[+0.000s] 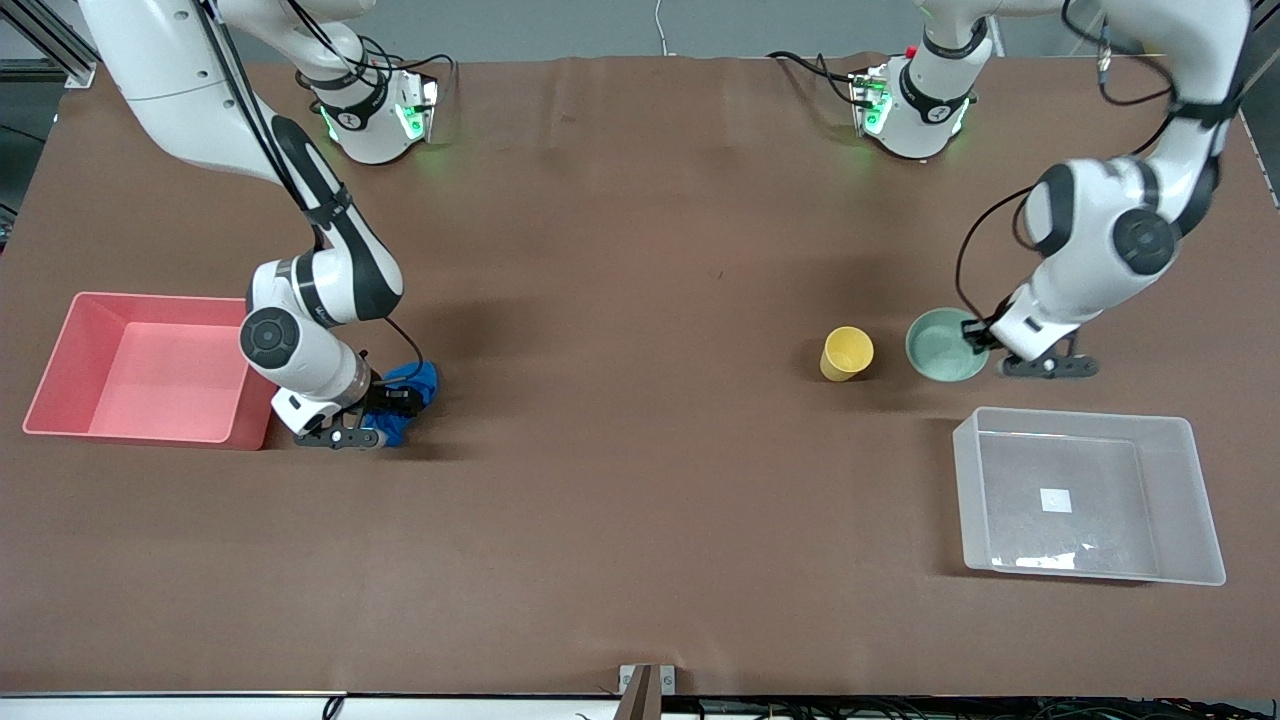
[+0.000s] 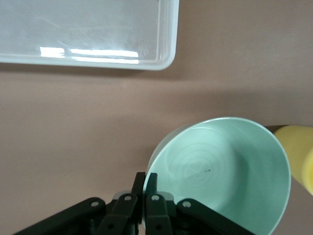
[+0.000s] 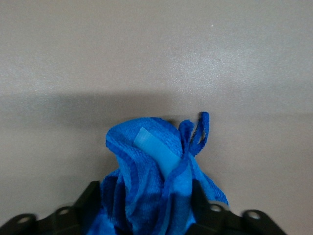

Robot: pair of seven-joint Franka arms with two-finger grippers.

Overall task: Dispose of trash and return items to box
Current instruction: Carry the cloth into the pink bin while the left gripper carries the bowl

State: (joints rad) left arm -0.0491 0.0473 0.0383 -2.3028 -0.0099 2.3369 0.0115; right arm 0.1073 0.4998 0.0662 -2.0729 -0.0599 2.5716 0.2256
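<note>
Now the right gripper [image 1: 385, 415] is closing on the blue cloth [image 1: 412, 385] beside the pink bin [image 1: 60, 360]; the left gripper [image 2: 145, 183] pinches the bowl [image 1: 945, 345] rim near the clear box [image 1: 1195, 500]; lift both straight, keeping grip firm.

**Three cameras on one table**

The front view looks down from high across the table [image 1: 640, 500], facing both robot bases. The left wrist view looks close down at the green bowl [image 2: 225, 171] and a corner of the clear bin [image 2: 166, 54], both also in front view. The right wrist view sits close over the blue cloth [image 3: 156, 176], seen likewise from the front
</note>
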